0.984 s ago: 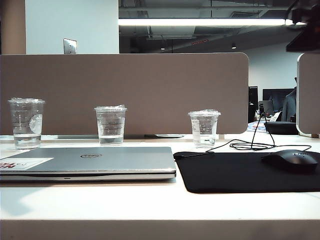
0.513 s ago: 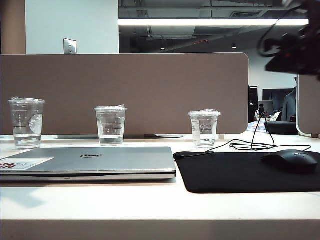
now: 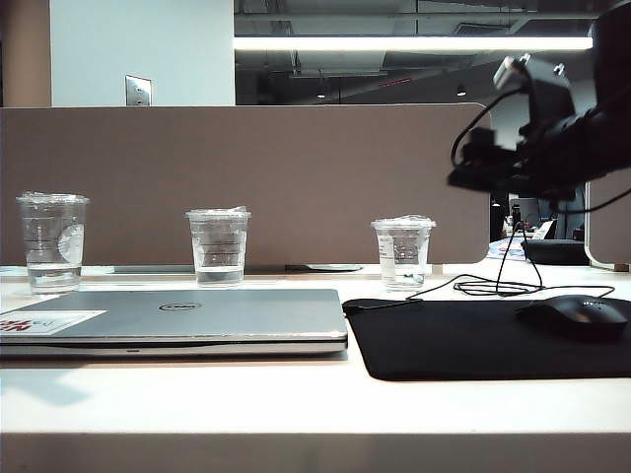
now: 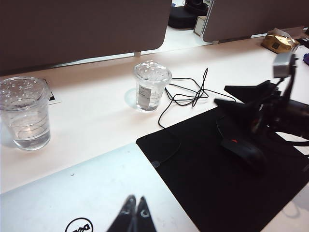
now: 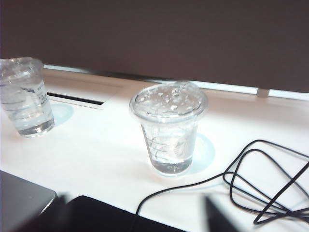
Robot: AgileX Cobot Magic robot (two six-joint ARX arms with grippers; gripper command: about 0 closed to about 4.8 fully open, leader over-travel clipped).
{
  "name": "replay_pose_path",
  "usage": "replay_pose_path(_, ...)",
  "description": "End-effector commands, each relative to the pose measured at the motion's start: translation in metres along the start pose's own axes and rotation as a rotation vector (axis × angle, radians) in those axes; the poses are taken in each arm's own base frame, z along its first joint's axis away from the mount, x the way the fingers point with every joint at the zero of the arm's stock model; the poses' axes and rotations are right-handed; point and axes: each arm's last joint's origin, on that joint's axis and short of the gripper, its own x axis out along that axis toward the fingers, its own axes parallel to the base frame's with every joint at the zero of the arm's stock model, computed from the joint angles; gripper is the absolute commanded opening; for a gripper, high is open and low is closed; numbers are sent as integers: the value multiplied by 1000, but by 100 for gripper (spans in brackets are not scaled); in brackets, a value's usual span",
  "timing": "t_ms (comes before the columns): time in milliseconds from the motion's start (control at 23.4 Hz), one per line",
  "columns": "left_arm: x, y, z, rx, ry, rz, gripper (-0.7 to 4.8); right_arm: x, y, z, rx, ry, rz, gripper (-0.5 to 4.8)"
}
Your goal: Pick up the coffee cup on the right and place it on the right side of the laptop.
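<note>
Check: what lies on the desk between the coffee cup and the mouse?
Between coffee cup and mouse: a looped black cable and the mouse pad's corner, per exterior view.

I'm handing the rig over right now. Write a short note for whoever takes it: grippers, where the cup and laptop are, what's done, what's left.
Right gripper: open, empty, in the air above the black mouse pad, to the right of and above the coffee cup.
Left gripper: shut, empty, over the laptop lid.
Coffee cup: upright, lid on, on the table behind the pad's left end, next to a loose black cable. Not yet touched.
Laptop: closed, flat, at the left front.
Done: nothing beyond the approach.
Left: bring the right gripper around the cup, grip, lift, and set it down to the right of the laptop.
</note>
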Motion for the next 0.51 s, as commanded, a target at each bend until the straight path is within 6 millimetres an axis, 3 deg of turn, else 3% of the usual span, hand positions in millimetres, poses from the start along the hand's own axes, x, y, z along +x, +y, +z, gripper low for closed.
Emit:
replay_pose_path(43,-1,-1,3,7,-14,-6,-6,12,0,-2,1,-11,11,479)
replay_pose_path(428,-1,-1,3,7,-12,-25,-6,67,-5,-25,6,23,29,479)
replay_pose_path(513,-1,-1,3,7,-12,-25,-6,88,-9,-30,5,15,31,479)
